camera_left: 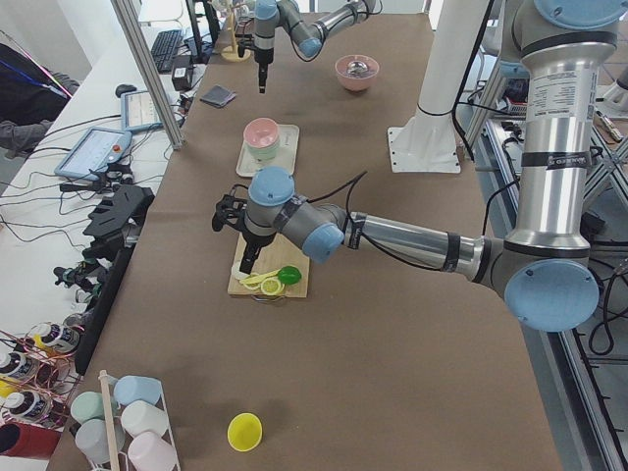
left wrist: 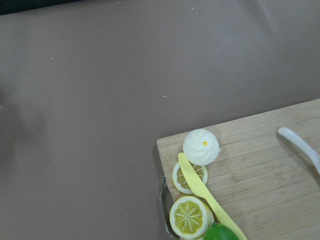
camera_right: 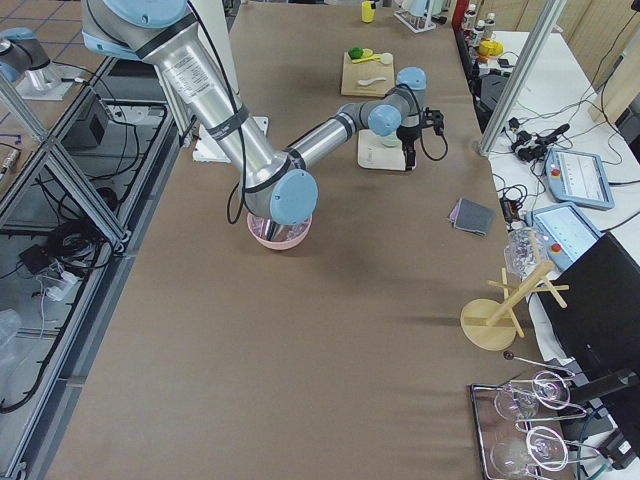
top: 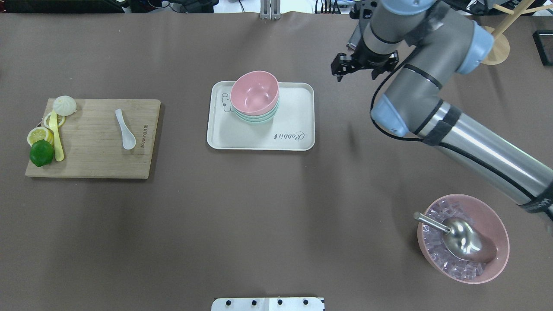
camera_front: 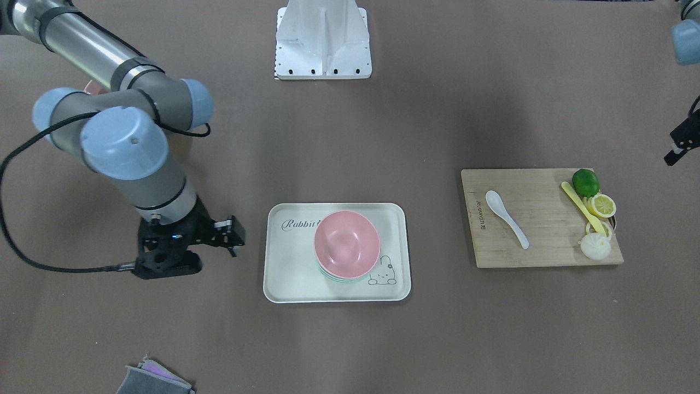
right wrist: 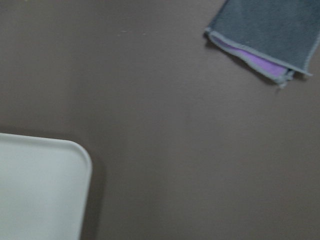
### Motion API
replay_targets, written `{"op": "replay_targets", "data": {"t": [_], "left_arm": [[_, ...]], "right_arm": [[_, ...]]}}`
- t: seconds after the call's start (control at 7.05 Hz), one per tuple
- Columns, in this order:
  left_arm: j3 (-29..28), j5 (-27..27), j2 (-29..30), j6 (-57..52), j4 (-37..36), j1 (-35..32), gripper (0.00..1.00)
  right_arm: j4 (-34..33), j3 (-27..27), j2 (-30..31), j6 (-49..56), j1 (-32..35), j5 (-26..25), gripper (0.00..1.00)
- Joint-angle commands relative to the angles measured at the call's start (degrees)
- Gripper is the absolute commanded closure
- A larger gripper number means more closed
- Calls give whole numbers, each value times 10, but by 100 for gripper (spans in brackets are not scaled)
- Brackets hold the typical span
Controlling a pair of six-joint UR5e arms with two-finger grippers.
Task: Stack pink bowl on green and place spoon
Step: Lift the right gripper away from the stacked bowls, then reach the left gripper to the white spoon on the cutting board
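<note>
The pink bowl (camera_front: 346,243) sits nested on green bowls (camera_front: 339,278) on the white tray (camera_front: 290,262); it also shows in the overhead view (top: 254,91). The white spoon (camera_front: 506,218) lies on the wooden cutting board (camera_front: 547,241), and shows in the left wrist view (left wrist: 300,145). My right gripper (camera_front: 164,265) hangs beside the tray, apart from the bowls; it looks open and empty. My left gripper (camera_front: 674,157) is off the board's outer end, near the lime. I cannot tell whether it is open or shut.
A lime (camera_front: 585,182), lemon slices, a yellow knife (camera_front: 582,208) and a white bun (camera_front: 595,246) crowd the board's end. A pink bowl of ice (top: 503,242) with a metal scoop (top: 462,242) stands near my right base. A grey cloth (camera_front: 156,377) lies by the far edge.
</note>
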State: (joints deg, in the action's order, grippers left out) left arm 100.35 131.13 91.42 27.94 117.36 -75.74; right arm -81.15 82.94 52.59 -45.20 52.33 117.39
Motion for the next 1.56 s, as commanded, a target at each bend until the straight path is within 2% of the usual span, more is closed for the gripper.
{"op": "replay_targets", "data": {"t": [0.0, 0.14, 0.28, 0.43, 0.57, 0.71, 0.99, 1.28, 1.42], "left_arm": [[-26, -95, 78, 165, 5, 116, 1], [-54, -172, 109, 224, 15, 182, 2], [-93, -217, 140, 278, 41, 230, 2], [-125, -224, 154, 316, 71, 247, 3], [-131, -251, 151, 326, 85, 256, 8], [-130, -275, 148, 353, 86, 275, 21], [-126, -283, 142, 378, 86, 287, 55], [-125, -297, 137, 384, 86, 300, 57], [-123, -297, 131, 384, 86, 300, 63]], "right_arm": [[6, 32, 91, 136, 57, 11, 0], [6, 51, 131, 183, 79, 13, 0], [10, 71, 173, 217, 107, 14, 0], [11, 77, 206, 252, 150, 53, 0], [11, 77, 238, 303, 200, 89, 0], [13, 79, 277, 328, 231, 90, 0], [18, 82, 306, 325, 271, 90, 0], [19, 83, 306, 327, 271, 89, 0], [19, 83, 306, 327, 271, 89, 0]]}}
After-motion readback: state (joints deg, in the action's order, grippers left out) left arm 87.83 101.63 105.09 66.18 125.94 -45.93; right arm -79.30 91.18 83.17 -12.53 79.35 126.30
